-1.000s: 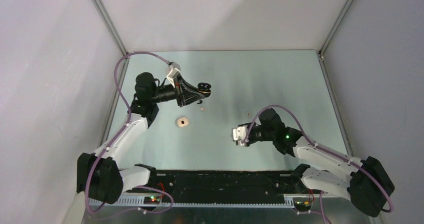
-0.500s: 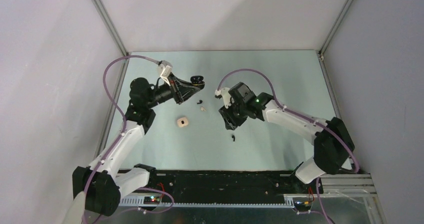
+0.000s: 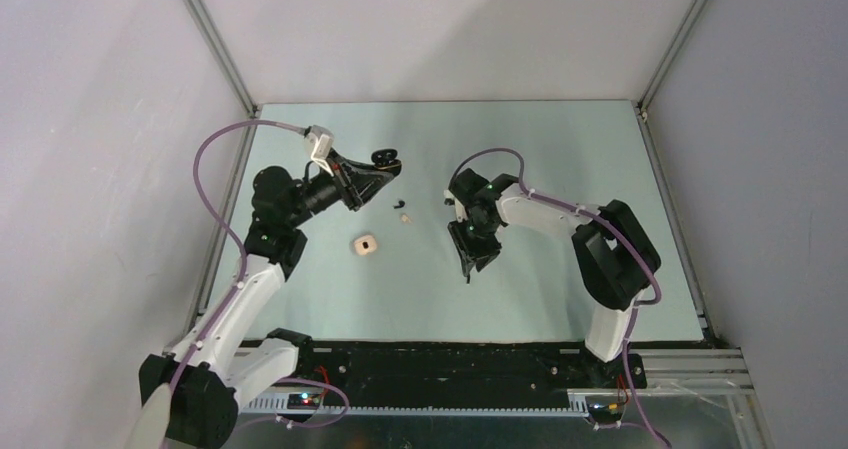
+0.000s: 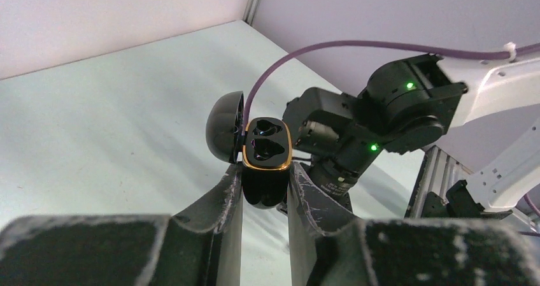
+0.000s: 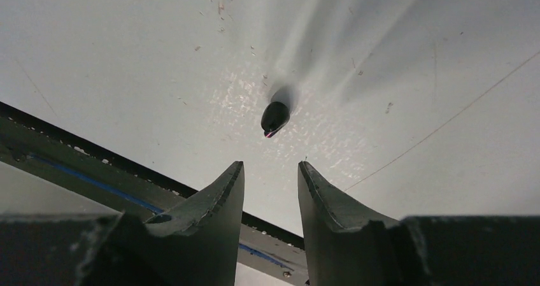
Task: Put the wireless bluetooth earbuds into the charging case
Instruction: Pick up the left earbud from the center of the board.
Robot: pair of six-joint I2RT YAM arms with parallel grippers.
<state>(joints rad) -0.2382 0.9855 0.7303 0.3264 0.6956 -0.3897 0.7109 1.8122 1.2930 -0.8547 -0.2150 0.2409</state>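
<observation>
My left gripper (image 3: 378,166) is shut on the black charging case (image 4: 266,171) and holds it in the air above the table, lid (image 4: 224,130) swung open and both sockets empty. My right gripper (image 5: 270,165) is open and empty, low over the table, with a black earbud (image 5: 274,117) lying just ahead of its fingertips. In the top view that bud (image 3: 467,278) is at the tip of the right gripper (image 3: 469,261). Another black earbud (image 3: 401,204) and a cream earbud (image 3: 406,218) lie on the table below the held case.
A small cream case (image 3: 365,245) sits on the table left of centre. The black front rail (image 3: 450,354) runs along the near edge, and it also shows in the right wrist view (image 5: 95,165). Grey walls enclose the table on three sides.
My right arm has come down over the black earbud. My left gripper has drifted left and back with the case.
</observation>
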